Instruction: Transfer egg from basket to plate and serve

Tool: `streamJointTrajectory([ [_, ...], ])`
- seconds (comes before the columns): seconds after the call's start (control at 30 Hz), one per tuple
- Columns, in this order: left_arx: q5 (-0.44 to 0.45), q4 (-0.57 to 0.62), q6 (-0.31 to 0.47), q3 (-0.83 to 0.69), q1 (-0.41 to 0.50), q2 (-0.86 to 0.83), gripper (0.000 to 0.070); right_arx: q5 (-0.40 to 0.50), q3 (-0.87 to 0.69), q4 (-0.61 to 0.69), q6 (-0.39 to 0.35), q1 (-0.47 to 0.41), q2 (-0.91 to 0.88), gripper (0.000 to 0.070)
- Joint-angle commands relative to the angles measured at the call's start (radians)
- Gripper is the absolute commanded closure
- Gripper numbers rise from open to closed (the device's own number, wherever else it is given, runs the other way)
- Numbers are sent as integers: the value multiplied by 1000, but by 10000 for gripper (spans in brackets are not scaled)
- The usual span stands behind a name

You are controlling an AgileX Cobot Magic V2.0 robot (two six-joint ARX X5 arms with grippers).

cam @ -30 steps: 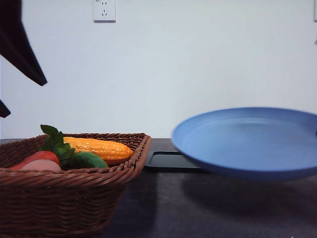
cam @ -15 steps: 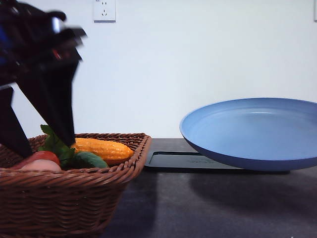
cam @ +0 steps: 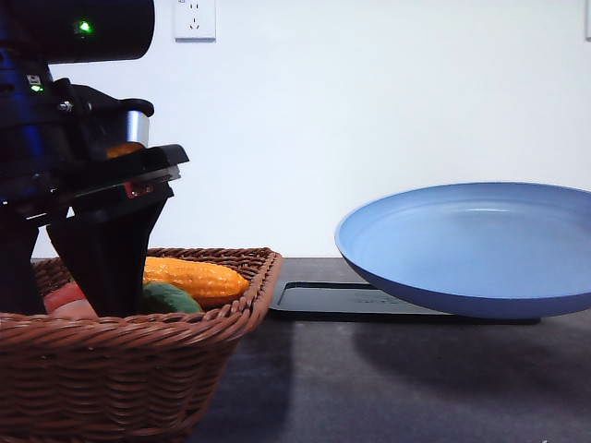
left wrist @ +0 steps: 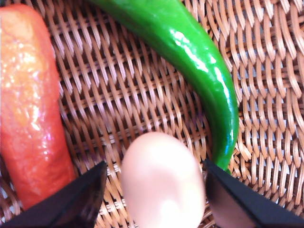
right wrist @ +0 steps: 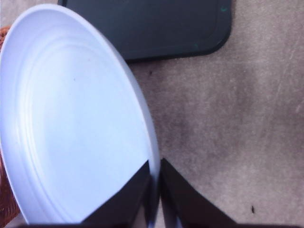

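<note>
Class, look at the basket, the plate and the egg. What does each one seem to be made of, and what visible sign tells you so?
Basket: brown woven wicker or rattan, shown by its interlaced strands and braided rim.
Plate: probably plastic or glazed ceramic; smooth, even blue, soft matte sheen.
Egg: smooth pinkish shell with a dull shine; real or imitation cannot be told.

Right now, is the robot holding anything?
Yes: the right gripper pinches the wide blue round plate by its rim. The left gripper holds nothing.
</note>
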Motion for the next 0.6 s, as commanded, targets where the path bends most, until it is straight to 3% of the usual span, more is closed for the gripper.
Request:
streamJointTrajectory([
  [0.0, -4, 7, -2, 16, -12, 14, 296, -5, 16, 11, 7, -2, 3, 700],
  [0.33, 15, -24, 50, 16, -13, 14, 485, -5, 16, 17, 7, -2, 3, 700],
  [0.57, 15, -33, 74, 38, -13, 10, 533, -13, 16, 17, 7, -2, 3, 700],
])
